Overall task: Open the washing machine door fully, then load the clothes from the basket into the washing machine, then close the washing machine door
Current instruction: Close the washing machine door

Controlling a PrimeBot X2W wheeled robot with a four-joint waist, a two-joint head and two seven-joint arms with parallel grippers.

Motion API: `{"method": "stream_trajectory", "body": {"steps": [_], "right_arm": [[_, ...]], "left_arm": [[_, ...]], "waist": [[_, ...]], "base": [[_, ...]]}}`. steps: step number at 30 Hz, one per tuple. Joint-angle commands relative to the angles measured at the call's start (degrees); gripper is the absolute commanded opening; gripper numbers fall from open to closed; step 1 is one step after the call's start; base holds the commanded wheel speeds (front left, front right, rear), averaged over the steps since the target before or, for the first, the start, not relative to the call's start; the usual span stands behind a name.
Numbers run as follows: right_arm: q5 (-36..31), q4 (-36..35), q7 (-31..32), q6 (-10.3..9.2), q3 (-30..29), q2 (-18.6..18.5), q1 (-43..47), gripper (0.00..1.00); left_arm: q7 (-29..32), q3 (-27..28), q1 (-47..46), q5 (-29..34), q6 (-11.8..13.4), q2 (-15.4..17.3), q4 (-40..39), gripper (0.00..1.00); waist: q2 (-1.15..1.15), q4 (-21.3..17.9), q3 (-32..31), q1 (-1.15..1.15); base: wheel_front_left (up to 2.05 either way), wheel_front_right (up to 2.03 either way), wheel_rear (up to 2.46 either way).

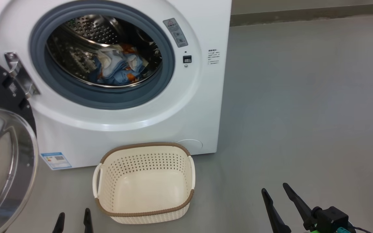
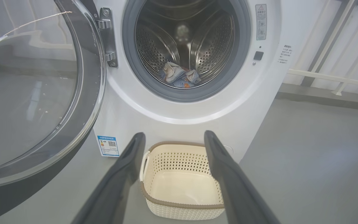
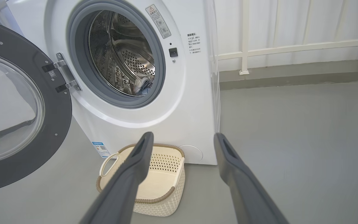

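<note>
The big white front-loading washing machine (image 1: 134,129) stands at the far left on the grey floor (image 1: 303,113). Its round glossy black door with the clear glass window (image 1: 2,152) hangs wide open on the left, close to the left jaws. The light blue and cream clothes (image 1: 118,66) lie inside the shiny steel drum (image 1: 86,32). The small cream-white plastic basket with holes and a brown rim (image 1: 147,161) sits on the floor just in front of the machine, between it and the robot. The left jaws and the right jaws are both spread wide and hold nothing. A white railing (image 3: 291,48) runs along the far right.
</note>
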Motion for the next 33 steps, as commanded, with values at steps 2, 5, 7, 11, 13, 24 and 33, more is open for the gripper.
{"method": "stream_trajectory", "body": {"steps": [2,5,7,11,13,24,33], "right_arm": [[-0.1,-1.6,-0.3,0.09,1.6,-0.2,-1.4,1.00],[-0.1,-1.6,-0.3,0.09,2.2,-0.5,-1.9,1.00],[-0.1,-1.6,-0.3,0.09,2.4,-0.7,-2.3,1.00],[-0.1,-1.5,-0.3,0.09,2.7,-1.0,-2.9,1.00],[-0.1,-1.5,-0.3,0.09,2.8,-1.1,-3.0,1.00],[-0.3,-1.5,-0.3,0.09,3.3,-1.8,-3.5,1.00],[-0.4,-1.6,-0.3,0.09,3.8,-2.2,-4.0,1.00]], "left_arm": [[-0.4,1.9,-2.0,0.8,0.5,0.5,-1.9,1.00],[-0.4,2.3,-1.9,0.9,0.6,0.5,-2.1,1.00],[-0.4,2.3,-1.9,1.0,0.6,0.5,-2.3,1.00],[-0.4,2.4,-1.8,1.0,0.8,0.5,-2.6,1.00],[-0.4,2.3,-1.8,0.9,0.8,0.5,-2.6,1.00],[-0.4,1.7,-1.6,0.3,1.4,0.5,-3.1,1.00],[-0.4,1.3,-1.6,-0.1,1.7,0.5,-2.9,1.00]], "waist": [[0.00,2.0,0.2,0.00],[0.00,4.1,0.4,0.00],[0.00,5.7,0.5,0.00],[0.00,9.1,0.7,0.00],[0.00,10.9,0.7,0.00],[0.00,19.1,1.1,0.00],[0.00,24.0,1.5,0.00]], "base": [[0.00,0.00,0.00],[0.00,0.00,0.00],[0.00,0.00,0.00],[0.00,0.00,0.00],[0.00,0.00,0.00],[0.00,0.00,0.00],[0.00,0.00,0.00]]}}
